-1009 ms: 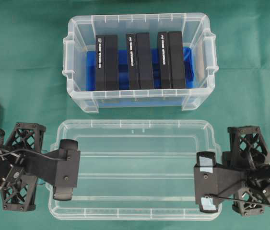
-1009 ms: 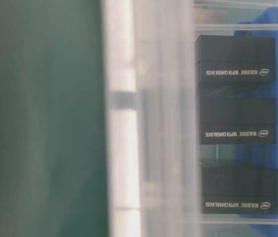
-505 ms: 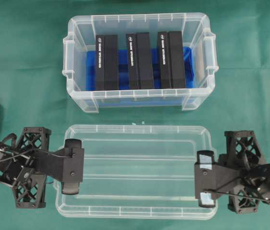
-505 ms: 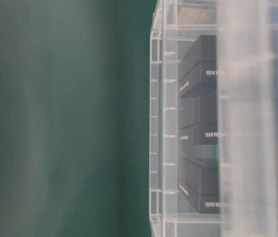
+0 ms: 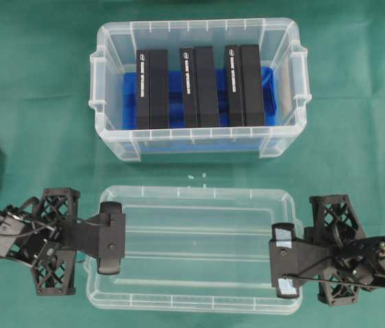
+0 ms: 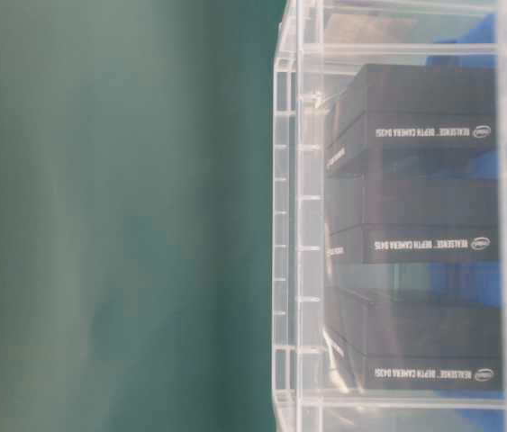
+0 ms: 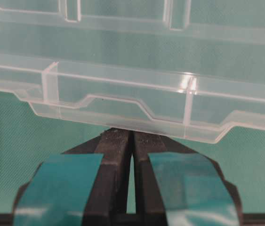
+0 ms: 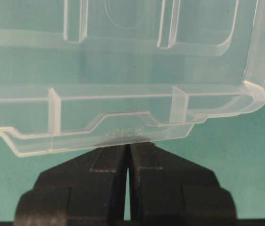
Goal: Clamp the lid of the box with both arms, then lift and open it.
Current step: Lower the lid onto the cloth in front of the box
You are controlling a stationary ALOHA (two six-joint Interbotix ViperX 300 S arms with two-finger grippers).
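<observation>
A: Where is the lid (image 5: 192,249)?

B: Above the near side of the green surface (image 5: 35,89), in front of the box (image 5: 197,140) and apart from it, with a strip of green between them. It is clear plastic, held level in the air with its long sides running left to right.

A: And the claws?

B: The left claw (image 5: 109,238) sits at the lid's left short edge. In the left wrist view its fingers (image 7: 117,155) are pressed together on the small tab at the lid's rim, so it is clamped on the lid. The right claw (image 5: 284,268) is at the right short edge; the right wrist view shows its fingers (image 8: 116,160) closed the same way on the tab there. Teal tape patches show on the left claw, light-blue ones on the right.

A: The box itself?

B: Open at the top, on the far side of the surface, near the middle. Three black blocks (image 5: 195,87) stand side by side inside on a blue liner (image 5: 176,96). The table-level view looks through its clear wall at the blocks, which carry white lettering.

A: Anything beyond that?

B: Black arm bases show at the left and right edges of the overhead view.
</observation>
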